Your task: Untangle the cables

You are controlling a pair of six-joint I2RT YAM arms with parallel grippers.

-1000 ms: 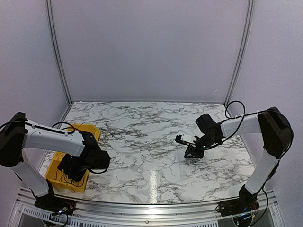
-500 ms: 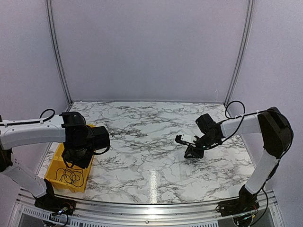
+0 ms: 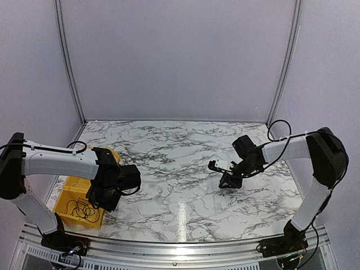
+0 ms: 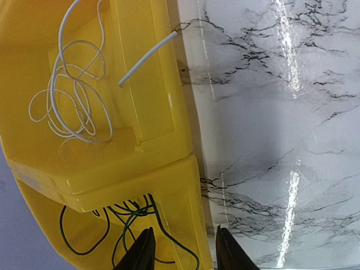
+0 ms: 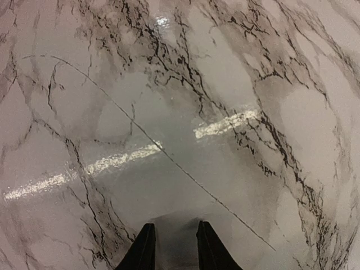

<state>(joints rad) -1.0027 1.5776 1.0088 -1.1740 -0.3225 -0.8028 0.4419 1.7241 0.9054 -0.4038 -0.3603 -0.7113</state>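
Observation:
A small tangle of thin dark cables (image 3: pixel 84 211) lies in the near compartment of a yellow bin (image 3: pixel 68 188) at the table's left front. In the left wrist view the cables (image 4: pixel 130 222) look black and dark green, looped together. My left gripper (image 3: pixel 101 201) is open and empty. Its fingertips (image 4: pixel 183 256) straddle the bin's right wall, one over the cables and one over the table. My right gripper (image 3: pixel 229 181) hovers low over bare marble at the right, slightly open and empty (image 5: pixel 175 247).
A thin white cable (image 4: pixel 70 93) lies coiled in the bin's other compartment, one end resting over the bin wall (image 4: pixel 163 101). A thin straight dark line (image 5: pixel 169 160) crosses the marble ahead of the right gripper. The table's front rail (image 3: pixel 180 247) is close to the bin.
My left arm rose out of the bin's near compartment, swung back, then came forward and right to the bin's right wall. The dark cables now show. The right arm has not moved.

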